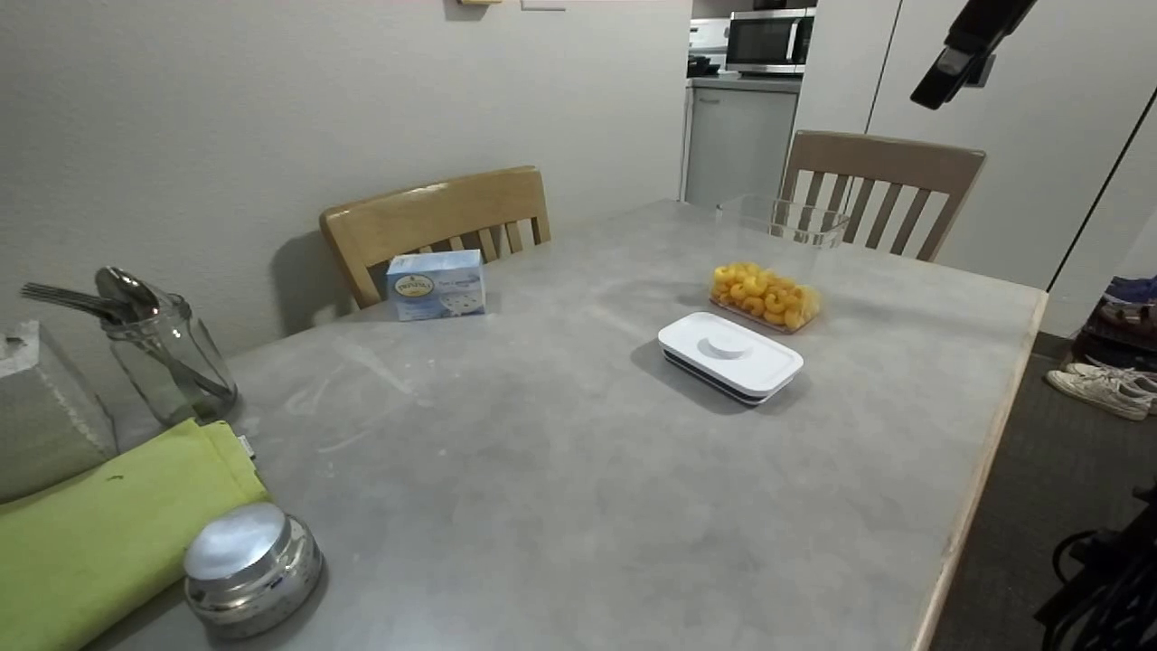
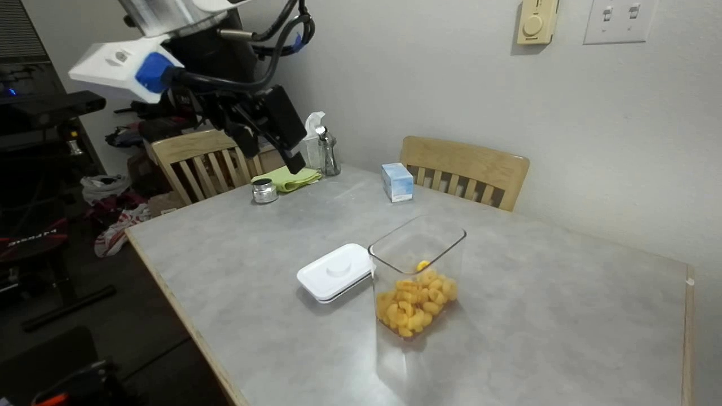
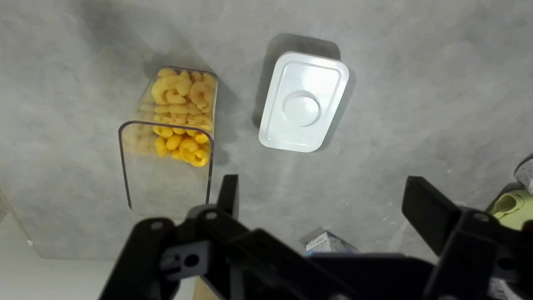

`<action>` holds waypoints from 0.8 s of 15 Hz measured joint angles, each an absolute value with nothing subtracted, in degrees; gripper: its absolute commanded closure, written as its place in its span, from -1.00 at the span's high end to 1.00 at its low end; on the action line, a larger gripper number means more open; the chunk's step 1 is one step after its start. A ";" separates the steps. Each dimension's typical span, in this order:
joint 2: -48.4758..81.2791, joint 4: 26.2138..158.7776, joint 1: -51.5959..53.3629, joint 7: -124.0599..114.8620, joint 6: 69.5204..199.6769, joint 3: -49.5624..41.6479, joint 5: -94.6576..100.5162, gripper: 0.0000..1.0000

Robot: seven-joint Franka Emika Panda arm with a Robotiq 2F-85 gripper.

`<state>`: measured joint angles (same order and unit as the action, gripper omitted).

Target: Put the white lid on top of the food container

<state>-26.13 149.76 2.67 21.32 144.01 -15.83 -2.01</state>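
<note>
The white lid (image 1: 730,354) lies flat on the grey table, knob up, beside the food container; it also shows in an exterior view (image 2: 337,269) and the wrist view (image 3: 301,109). The food container (image 2: 440,253) is a tall see-through rectangular tub with an open top. It stands upright with yellow-orange food pieces in its lower part; its rim also shows in the wrist view (image 3: 210,175) and in an exterior view (image 1: 818,237). My gripper (image 3: 322,187) is open and empty, high above the table. In an exterior view (image 2: 271,153) it hangs toward the upper left, apart from both things.
A blue-and-white box (image 1: 437,287) stands near the wall-side chair (image 1: 443,212). A shiny metal jar (image 1: 253,570), a yellow-green cloth (image 1: 126,533) and a glass jar with cutlery (image 1: 181,371) are at the table's far end. Another chair (image 1: 881,167) stands behind the container.
</note>
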 measured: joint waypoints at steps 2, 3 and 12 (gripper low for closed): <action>-23.98 148.92 2.76 21.96 144.23 -15.84 -2.49 1.00; -22.70 148.37 2.86 22.40 144.37 -15.84 -2.92 1.00; -7.83 141.04 6.51 35.20 146.34 -14.65 -14.14 1.00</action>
<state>-7.83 141.04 6.51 35.20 146.34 -14.65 -14.14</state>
